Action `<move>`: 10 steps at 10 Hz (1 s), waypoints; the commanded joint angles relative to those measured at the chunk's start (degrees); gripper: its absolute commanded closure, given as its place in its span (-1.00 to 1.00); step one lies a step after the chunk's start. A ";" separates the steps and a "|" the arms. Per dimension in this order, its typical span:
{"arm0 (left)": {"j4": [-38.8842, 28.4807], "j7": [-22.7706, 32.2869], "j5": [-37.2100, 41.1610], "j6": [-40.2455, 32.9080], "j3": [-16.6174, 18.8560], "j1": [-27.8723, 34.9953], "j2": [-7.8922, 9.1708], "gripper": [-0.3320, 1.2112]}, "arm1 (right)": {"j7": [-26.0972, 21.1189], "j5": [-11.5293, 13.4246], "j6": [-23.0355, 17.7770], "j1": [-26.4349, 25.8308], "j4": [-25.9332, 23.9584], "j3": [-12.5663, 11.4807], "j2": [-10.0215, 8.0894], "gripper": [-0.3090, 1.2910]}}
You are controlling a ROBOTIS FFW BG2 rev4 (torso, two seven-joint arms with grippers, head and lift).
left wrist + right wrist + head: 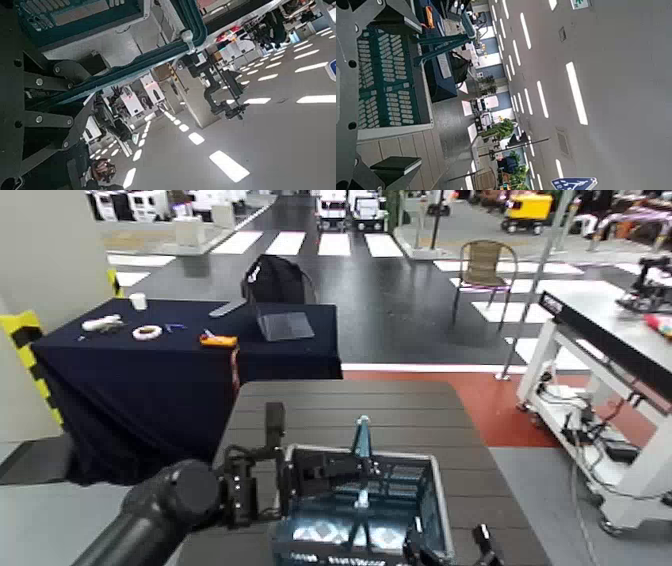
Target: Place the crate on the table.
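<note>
Seen from the head: crate [362, 510] at about 6 o'clock, over the near end of the counter [330, 405], teal handle [361, 448] upright in the middle. Cannot tell whether the bottom already rests on the planks or hangs just above them; the near wall runs out of the picture.

Left claw [300, 473] at about 7 o'clock, at the teal handle in the middle of the crate, black arm coming in from the lower left corner. Appears closed there, judging also from the left wrist view, where the teal handle runs right by the black finger parts [36, 91].

Right claw [450, 548] at about 5 o'clock, at the near right corner of the crate, only the finger tips in sight. Width of this claw: wide open. In the right wrist view, lattice side [383, 79] close by the claw body, planks [395, 146] of the counter below it.

Progress, as a judgement: carrying part mostly done, crate already well inside the edges of the counter. Left to do: make sure the crate sits flat on the planks, then open the left claw and draw the arms away.

Farther off, at 11 o'clock: navy cloth table [180, 365] with small things on it. At 2 o'clock: white workbench [610, 340].
</note>
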 commanded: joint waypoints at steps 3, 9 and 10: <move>13.73 -3.44 -1.58 -5.50 -5.03 -8.37 -3.43 0.98 | 0.00 -0.18 -0.47 -0.29 0.26 0.38 -0.03 -0.44; 20.32 -3.35 -2.11 -9.20 -5.55 -10.92 -5.19 0.93 | 0.00 -0.62 -1.26 -0.55 0.53 0.82 -0.21 -0.44; 20.85 -3.35 -2.11 -9.64 -5.73 -10.92 -5.28 0.90 | 0.00 -0.62 -1.26 -0.55 0.53 0.82 -0.21 -0.44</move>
